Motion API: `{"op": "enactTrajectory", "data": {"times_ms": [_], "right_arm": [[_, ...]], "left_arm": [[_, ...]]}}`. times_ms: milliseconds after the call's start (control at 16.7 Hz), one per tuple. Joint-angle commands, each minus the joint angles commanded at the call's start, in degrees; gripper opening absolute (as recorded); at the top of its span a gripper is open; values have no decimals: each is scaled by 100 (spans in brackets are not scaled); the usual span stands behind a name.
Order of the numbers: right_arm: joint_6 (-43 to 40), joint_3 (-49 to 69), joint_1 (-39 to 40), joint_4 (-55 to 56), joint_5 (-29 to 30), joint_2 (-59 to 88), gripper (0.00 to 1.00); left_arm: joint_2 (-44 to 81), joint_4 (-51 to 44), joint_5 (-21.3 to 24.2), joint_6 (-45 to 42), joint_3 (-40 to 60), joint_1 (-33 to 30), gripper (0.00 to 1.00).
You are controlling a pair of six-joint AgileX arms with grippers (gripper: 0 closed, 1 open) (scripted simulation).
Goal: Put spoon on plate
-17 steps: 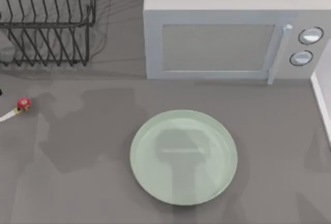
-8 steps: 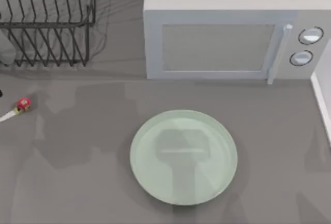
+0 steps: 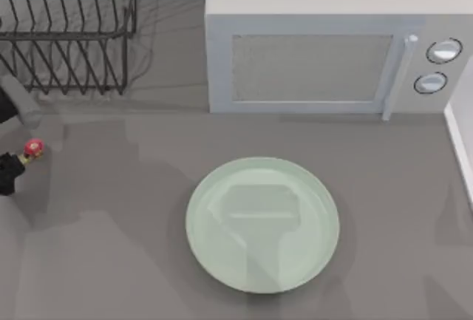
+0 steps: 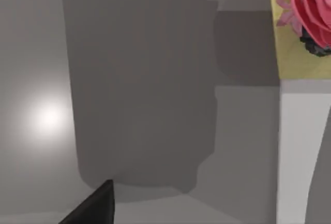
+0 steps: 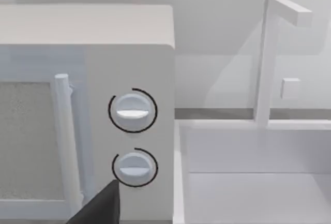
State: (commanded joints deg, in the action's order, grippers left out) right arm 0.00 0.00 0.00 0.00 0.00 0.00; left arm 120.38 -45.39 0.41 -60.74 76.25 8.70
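Note:
The spoon lies near the table's left edge in the top view. Its red spotted knob shows, while its white handle and bowl are hidden under my left gripper. That dark gripper sits at the left edge, right against the knob, with a grey arm link above it. The pale mint-green plate rests at the middle front of the table, well to the right of the spoon, with nothing on it. A dark tip of my right gripper shows in the right wrist view, facing the microwave's knobs.
A white microwave stands at the back, behind the plate. A black wire dish rack fills the back left corner. A white sink edge runs along the right side. Pink flowers appear in the left wrist view.
My left arm has come in from the left edge, and its gripper now covers the spoon's white handle. The red knob and the plate have not moved.

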Motion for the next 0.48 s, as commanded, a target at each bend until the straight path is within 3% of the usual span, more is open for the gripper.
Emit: {"op": "enactTrajectory", "data": {"times_ms": [300,480], "right_arm": [[0,0,0,0,0,0,100],[0,0,0,0,0,0,100]], "left_arm": [[79,150,1,-5,-104,3,100],[79,150,1,-5,-104,3,77]]}}
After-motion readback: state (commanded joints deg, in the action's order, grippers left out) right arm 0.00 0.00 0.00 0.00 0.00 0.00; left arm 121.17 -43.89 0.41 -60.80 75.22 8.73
